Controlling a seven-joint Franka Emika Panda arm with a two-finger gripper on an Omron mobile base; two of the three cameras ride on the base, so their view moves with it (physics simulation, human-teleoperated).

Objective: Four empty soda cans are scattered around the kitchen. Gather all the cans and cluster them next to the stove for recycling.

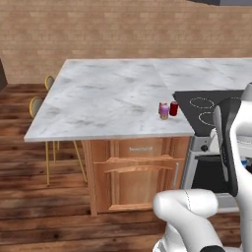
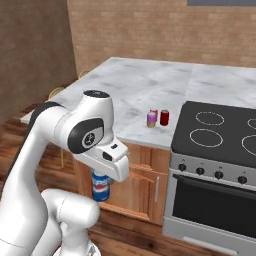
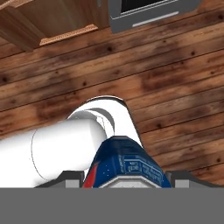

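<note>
Transport step: gripper (image 3: 124,183) pinches the blue can (image 2: 100,186) high above the floor; next move requires lifting it to the counter (image 2: 125,95) beside the stove (image 2: 220,132).

You won't find much you can read here. The blue can (image 3: 124,164) carries a block of small white print on its side in the hand view, too fine and blurred to make out. In the right base view the same can (image 2: 101,186) shows a red, white and blue round emblem, with partly legible Pepsi brand lettering.
</note>
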